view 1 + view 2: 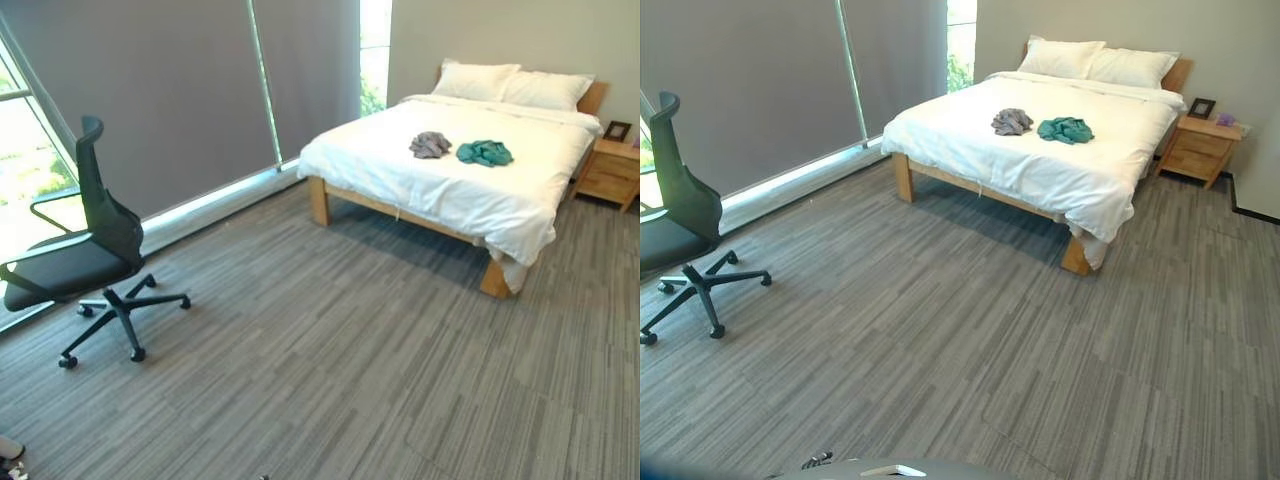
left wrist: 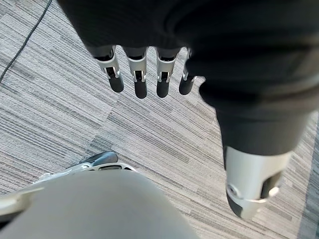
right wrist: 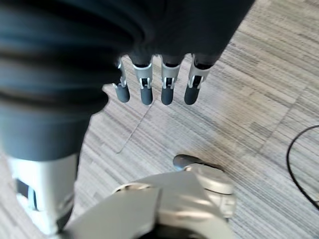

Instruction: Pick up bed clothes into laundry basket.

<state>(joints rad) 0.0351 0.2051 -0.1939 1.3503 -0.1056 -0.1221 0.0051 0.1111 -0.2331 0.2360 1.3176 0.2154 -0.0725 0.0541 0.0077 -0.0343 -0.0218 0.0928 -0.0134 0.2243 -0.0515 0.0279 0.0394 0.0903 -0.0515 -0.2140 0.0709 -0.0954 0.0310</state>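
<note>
— Clothes where?
— Grey garment (image 1: 430,144) lies just left of the teal garment (image 1: 485,152), both loose on the bed (image 1: 520,205), likely dropped for collecting.
— Hands?
— Left hand (image 2: 139,74) and right hand (image 3: 159,84) hang relaxed over the carpet (image 1: 330,360), fingers straight, holding nothing.

Each hand wears a dark ribbed cover at frame top. Left hand (image 2: 149,55) and right hand (image 3: 149,59) show silver fingers (image 2: 140,74) with dark tips, plus a thick silver thumb (image 2: 254,179).
</note>
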